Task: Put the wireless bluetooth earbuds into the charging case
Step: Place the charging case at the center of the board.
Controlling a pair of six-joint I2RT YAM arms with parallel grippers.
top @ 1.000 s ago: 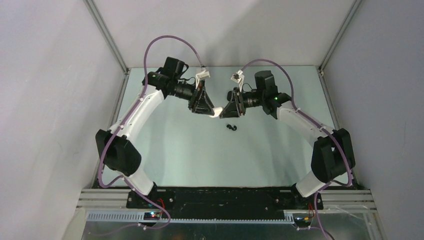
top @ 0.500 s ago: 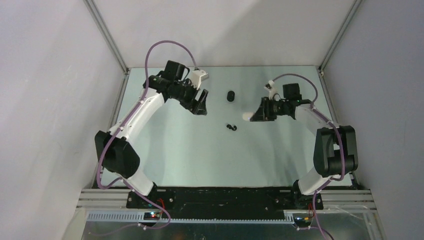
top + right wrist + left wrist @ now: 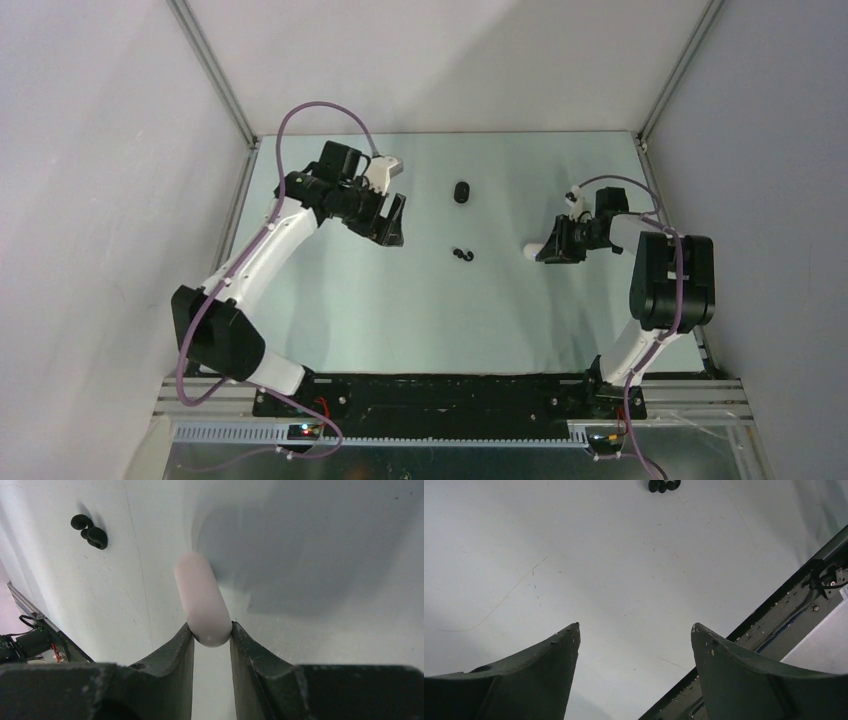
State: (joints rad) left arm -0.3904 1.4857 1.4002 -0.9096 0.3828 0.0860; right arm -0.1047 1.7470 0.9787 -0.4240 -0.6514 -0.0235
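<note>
Right end effector (image 3: 211,630) is pinched onto one end of the white case (image 3: 201,595), with the fingers nearly together and only the case's thickness between them. Edge-on, the case looks like a smooth, matte, pill-shaped pebble. Most of it pokes out past the fingertips, low over the tabletop (image 3: 400,310). My guess is that it's gripped by the end so the rest is free to set down or present to the other arm. It looks shut from this edge, but I can't tell for sure.

Left end effector (image 3: 634,630) is spread wide with nothing in it, hanging over bare tabletop to the left of the buds. I read that as being ready to go pick something up.

The black buds (image 3: 462,256) are two tiny glossy hooked blobs touching each other. They sit mid-tabletop between the arms, not in any case yet. The black case (image 3: 461,191) is a small dark oval further back, well apart from them. I don't see any white buds. They could be inside the white case, no way to tell.

The tabletop is pale and slightly shiny, with fine scratches.
</note>
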